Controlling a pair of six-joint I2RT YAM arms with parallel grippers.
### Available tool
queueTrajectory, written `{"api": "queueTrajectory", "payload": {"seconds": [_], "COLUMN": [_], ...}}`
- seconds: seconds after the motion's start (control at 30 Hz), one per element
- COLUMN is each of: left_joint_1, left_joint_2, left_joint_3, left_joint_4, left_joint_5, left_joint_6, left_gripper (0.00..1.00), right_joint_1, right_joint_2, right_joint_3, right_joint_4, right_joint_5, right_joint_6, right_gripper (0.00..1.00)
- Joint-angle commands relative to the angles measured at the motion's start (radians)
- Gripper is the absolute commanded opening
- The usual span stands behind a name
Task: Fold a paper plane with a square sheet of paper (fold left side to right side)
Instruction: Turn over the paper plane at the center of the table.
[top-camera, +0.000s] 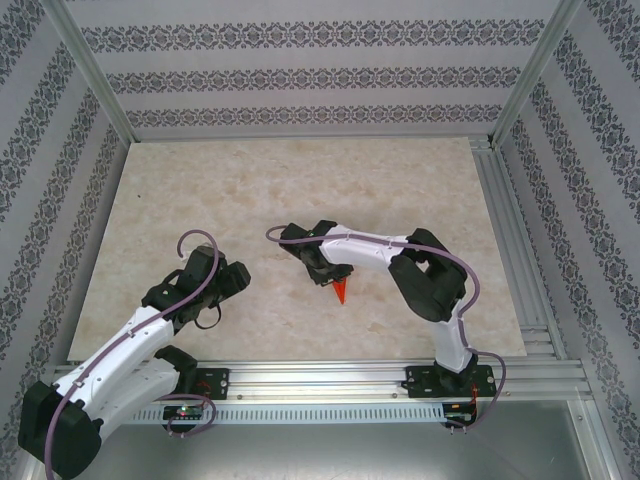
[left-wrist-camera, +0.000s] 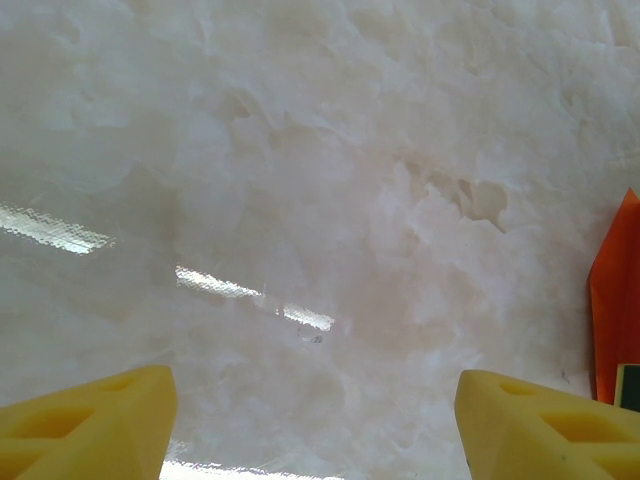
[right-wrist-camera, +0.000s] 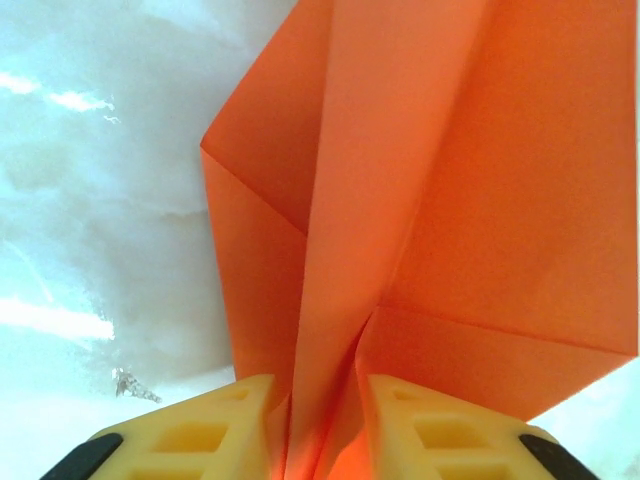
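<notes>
The paper plane (top-camera: 341, 291) is bright orange folded paper; from above only its pointed tip shows beneath my right gripper (top-camera: 330, 272), near the table's middle. In the right wrist view the paper plane (right-wrist-camera: 450, 180) spreads wide, and its raised centre ridge runs down between the yellow fingers (right-wrist-camera: 210, 435). There my right gripper (right-wrist-camera: 320, 430) is closing on that ridge, paper lying between the pads. My left gripper (top-camera: 228, 290) hangs low over bare table to the left, apart from the paper. Its jaws stand open in the left wrist view (left-wrist-camera: 315, 420), with an edge of the paper plane (left-wrist-camera: 615, 290) at the far right.
The marble-patterned table (top-camera: 300, 180) is walled by patterned panels on three sides. An aluminium rail (top-camera: 330, 378) with both arm bases runs along the near edge, and more rails (top-camera: 505, 230) line the right side.
</notes>
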Motion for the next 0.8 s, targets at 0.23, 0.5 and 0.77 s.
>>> {"api": "queueTrajectory", "payload": {"seconds": [0.23,0.5,0.77], "left_joint_1": [0.014,0.013,0.014], "left_joint_2": [-0.003,-0.015,-0.016], "left_joint_3": [0.0,0.03,0.063], "left_joint_4": [0.015,-0.011,-0.048], "left_joint_5": [0.0,0.013,0.029], "left_joint_6": [0.002,0.048,0.09], "left_gripper": [0.75,0.92,1.0], "right_joint_1": [-0.035,-0.118,-0.372], "right_joint_2": [-0.063,-0.154,-0.194], "right_joint_3": [-0.055,-0.112,-0.084], "right_joint_4": [0.03,0.094,0.188], "right_joint_5": [-0.01,-0.071,-0.253], "right_joint_6": [0.014,-0.051,-0.122], "right_gripper": [0.09,0.01,0.01]}}
